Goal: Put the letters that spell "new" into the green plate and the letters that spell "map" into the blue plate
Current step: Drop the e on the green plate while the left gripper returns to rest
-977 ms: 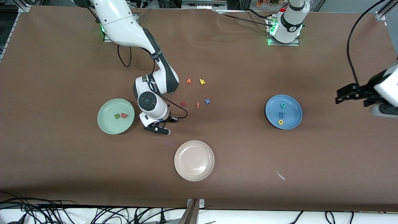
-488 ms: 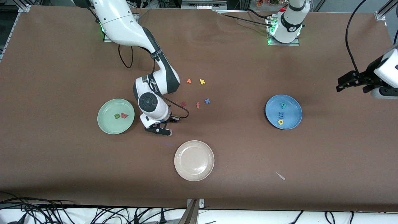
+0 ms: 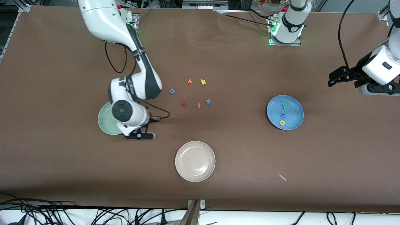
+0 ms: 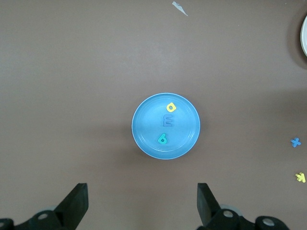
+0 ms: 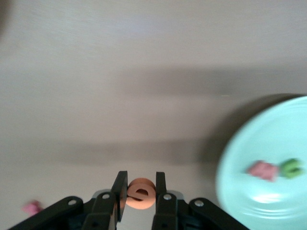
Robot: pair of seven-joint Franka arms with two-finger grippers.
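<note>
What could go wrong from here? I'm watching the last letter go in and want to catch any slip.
The right gripper pinches the orange e by its edges only; it could slip out over bare table short of the green plate. Dropped carelessly, it may knock the pink w or green n already lying there. The left gripper waits open above the blue plate, no hazard.

Brown table (image 3: 237, 162) carries green plate (image 3: 104, 122) beside right gripper (image 3: 142, 135), blue plate (image 3: 292, 123), cream plate (image 3: 195, 161), loose letters (image 3: 193, 93).
</note>
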